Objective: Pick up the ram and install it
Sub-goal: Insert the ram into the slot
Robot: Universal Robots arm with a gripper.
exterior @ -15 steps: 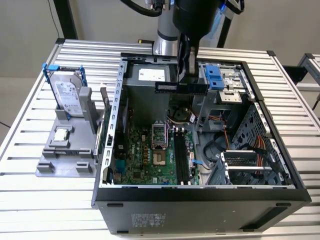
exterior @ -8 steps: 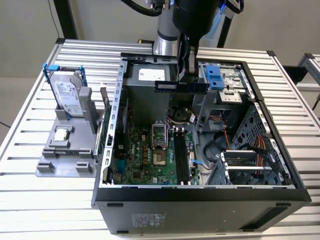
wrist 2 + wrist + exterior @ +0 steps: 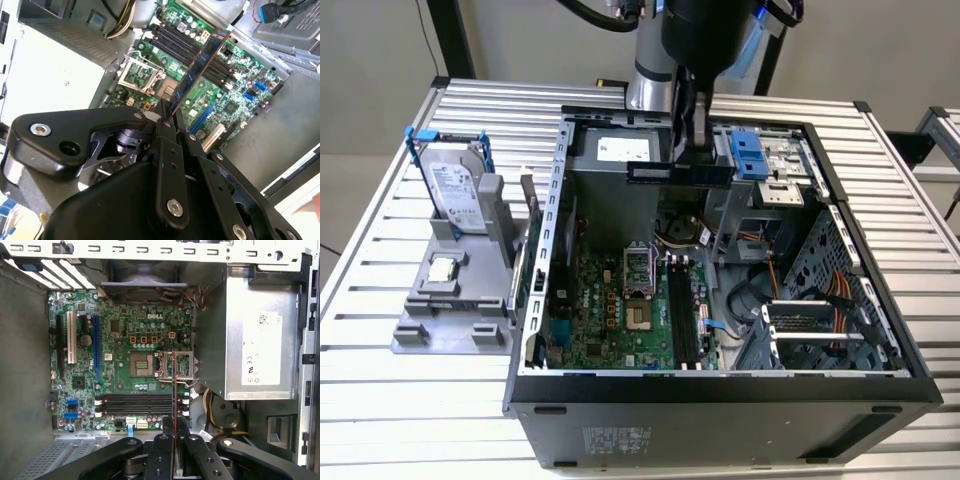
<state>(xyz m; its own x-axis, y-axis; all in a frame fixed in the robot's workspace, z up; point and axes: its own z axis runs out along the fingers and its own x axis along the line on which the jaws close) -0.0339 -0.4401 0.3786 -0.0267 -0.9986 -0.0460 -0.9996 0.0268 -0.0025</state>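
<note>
The ram (image 3: 680,172) is a long dark stick hanging level above the open computer case (image 3: 720,385), over its far part. My gripper (image 3: 688,150) is shut on it from above. In the first wrist view the ram (image 3: 202,65) (image 3: 174,385) appears edge-on, in the second with its face showing, running out from between the black fingers (image 3: 165,131) (image 3: 161,440). Below it lies the green motherboard (image 3: 610,310) with its black memory slots (image 3: 682,310) (image 3: 182,45) (image 3: 135,403). The stick is well above the slots and apart from them.
On the exterior view's left, a grey stand (image 3: 450,320) holds a silver hard drive with a blue bracket (image 3: 455,190) and a small square processor chip (image 3: 442,268). Inside the case are the open processor socket (image 3: 142,365), the power supply (image 3: 255,340), cables (image 3: 820,290) and a blue drive bracket (image 3: 750,155).
</note>
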